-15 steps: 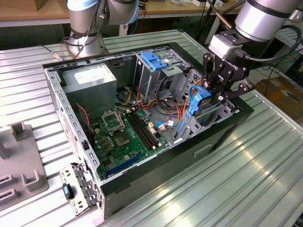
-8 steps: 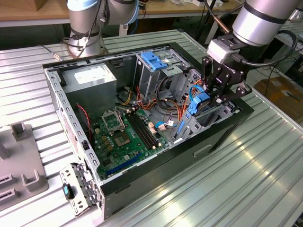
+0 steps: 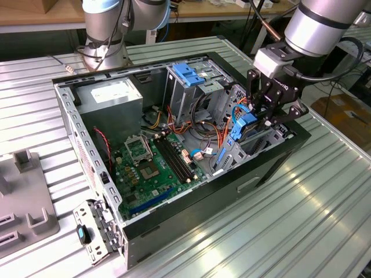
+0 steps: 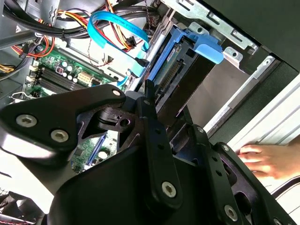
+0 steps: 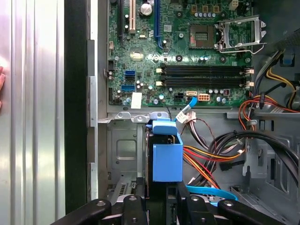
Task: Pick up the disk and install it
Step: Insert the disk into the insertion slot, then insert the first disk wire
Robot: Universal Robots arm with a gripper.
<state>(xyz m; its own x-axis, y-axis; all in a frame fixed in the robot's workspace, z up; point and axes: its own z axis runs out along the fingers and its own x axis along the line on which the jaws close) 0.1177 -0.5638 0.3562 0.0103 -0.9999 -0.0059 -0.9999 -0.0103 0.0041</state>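
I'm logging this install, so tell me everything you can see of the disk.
The disk has a bright blue plastic frame around a flat dark body, with a connector strip along one edge in the second wrist view. It stands on edge, tilted, partly inside the computer case near one corner. The tool clamps it from both sides.

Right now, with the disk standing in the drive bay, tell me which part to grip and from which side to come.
Grip the disk at its upper end, across its blue carrier, coming down through the case's open side. It stands on end, its lower end sunk between the bay walls and cables close beside, so the top is the free part. The gripper holds it there.
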